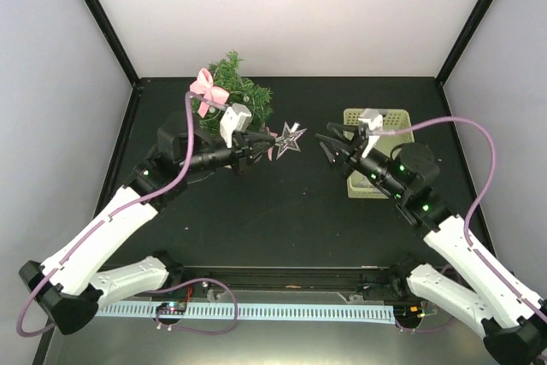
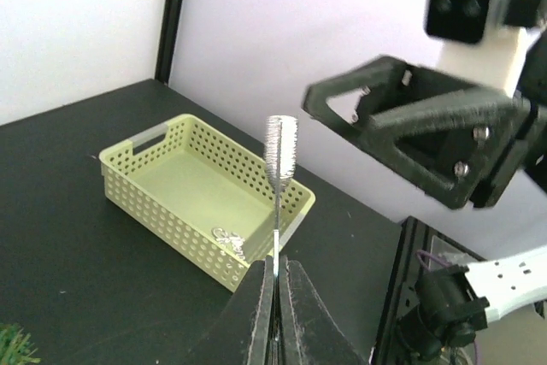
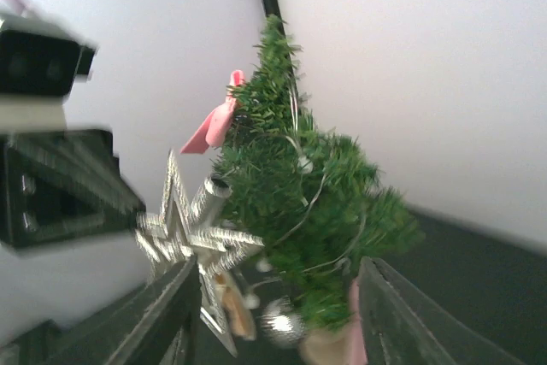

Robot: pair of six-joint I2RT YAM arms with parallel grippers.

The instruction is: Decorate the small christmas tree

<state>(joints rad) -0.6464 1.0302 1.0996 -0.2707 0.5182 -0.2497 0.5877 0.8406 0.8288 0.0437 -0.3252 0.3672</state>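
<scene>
No writing, number, brand mark or sign can be read in any view. The small christmas tree (image 1: pixel 239 96), the silver star (image 1: pixel 288 141) and the pale green basket (image 2: pixel 171 215) bear no label. The white casings of the left arm (image 1: pixel 102 237) and the right arm (image 1: pixel 479 262) show none either. The small board (image 1: pixel 171 307) at the table's near edge is too small to read.

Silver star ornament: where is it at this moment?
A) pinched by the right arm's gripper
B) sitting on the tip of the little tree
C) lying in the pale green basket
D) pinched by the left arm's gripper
D: the left gripper is shut on the silver star, holding it in the air between the two arms, while the right gripper stands open with nothing in it.
</scene>
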